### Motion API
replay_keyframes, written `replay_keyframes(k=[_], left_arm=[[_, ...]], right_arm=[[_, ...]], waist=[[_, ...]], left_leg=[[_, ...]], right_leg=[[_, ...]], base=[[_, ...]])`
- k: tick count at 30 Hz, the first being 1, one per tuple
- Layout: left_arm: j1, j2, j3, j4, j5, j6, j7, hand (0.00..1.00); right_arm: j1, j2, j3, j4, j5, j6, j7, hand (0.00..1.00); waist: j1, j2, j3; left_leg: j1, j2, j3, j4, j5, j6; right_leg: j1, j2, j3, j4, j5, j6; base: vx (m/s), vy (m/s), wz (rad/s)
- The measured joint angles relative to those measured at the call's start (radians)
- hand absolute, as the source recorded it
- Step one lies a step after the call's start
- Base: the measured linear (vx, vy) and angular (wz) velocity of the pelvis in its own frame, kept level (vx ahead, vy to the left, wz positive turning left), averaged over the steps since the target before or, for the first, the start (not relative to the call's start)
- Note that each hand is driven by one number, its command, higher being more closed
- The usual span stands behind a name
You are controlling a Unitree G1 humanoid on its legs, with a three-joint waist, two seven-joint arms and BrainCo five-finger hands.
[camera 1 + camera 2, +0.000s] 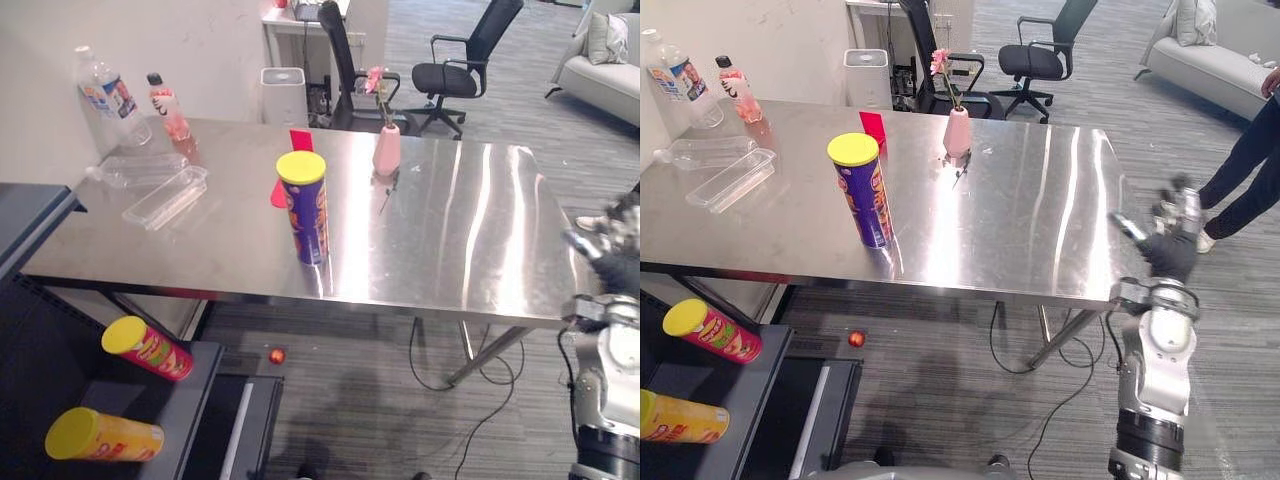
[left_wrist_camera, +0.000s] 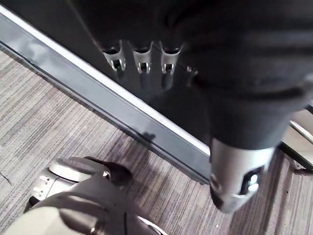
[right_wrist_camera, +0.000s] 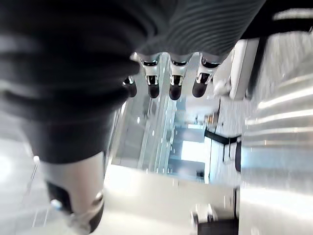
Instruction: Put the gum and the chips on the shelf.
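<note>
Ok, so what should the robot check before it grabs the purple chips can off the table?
1. Purple chips can standing upright on the table, lid on: ok.
2. Right hand free, fingers straight, holding nothing: ok.
3. Right hand near the can: not ok. It is raised by the table's right edge, well apart from the can.
4. Way across the table: ok. The pink vase stands further back than the can.
5. Room on the shelf: cannot tell. A red can and a yellow can already stand there.
6. Gum found: cannot tell. A red flat pack behind the can may be it.
</note>
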Motion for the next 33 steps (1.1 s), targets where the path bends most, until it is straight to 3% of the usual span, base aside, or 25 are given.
replay_keyframes(k=[4,11,20,27,33], left_arm=[[0.000,0.002,0.018,0.000,0.005,-0.002,0.000,0.00],[-0.001,0.003,0.020,0.000,0.017,-0.015,0.000,0.00],[-0.006,0.003,0.013,0.000,0.021,-0.015,0.001,0.00],[-0.006,0.011,-0.013,-0.001,0.056,-0.016,-0.001,0.00],[-0.005,0.011,-0.035,0.000,0.057,-0.022,-0.003,0.00]], right_arm=[[-0.023,-0.027,0.110,0.000,-0.036,0.031,0.172,0.00],[-0.100,-0.072,0.240,0.018,-0.036,0.035,0.285,0.00],[-0.175,-0.073,0.344,0.087,-0.036,0.041,0.287,0.00],[-0.218,-0.072,0.381,0.109,-0.041,0.054,0.285,0.00],[-0.238,-0.071,0.412,0.184,-0.093,0.069,0.245,0.00]], waist=[[0.011,-0.015,-0.010],[0.022,-0.022,-0.015],[0.056,-0.019,-0.016],[0.066,-0.013,-0.020],[0.089,0.001,-0.030]], left_leg=[[-0.004,0.000,-0.003,0.000,0.000,0.000],[-0.040,-0.004,-0.035,0.035,-0.004,0.001],[-0.054,-0.002,-0.070,0.061,-0.005,0.000],[-0.070,-0.004,-0.091,0.064,0.001,0.000],[-0.071,-0.010,-0.115,0.067,0.001,0.001]], right_leg=[[0.001,0.001,-0.006,-0.006,0.000,0.000],[0.005,-0.003,-0.046,-0.014,0.002,0.003],[0.036,0.001,-0.088,-0.020,0.002,0.003],[0.040,0.001,-0.112,-0.020,0.002,0.003],[0.060,0.001,-0.136,-0.028,0.002,0.003]], base=[[0.00,0.000,0.00],[0.01,0.002,0.14],[-0.02,0.000,0.15],[-0.01,0.004,0.10],[0.01,0.001,0.10]])
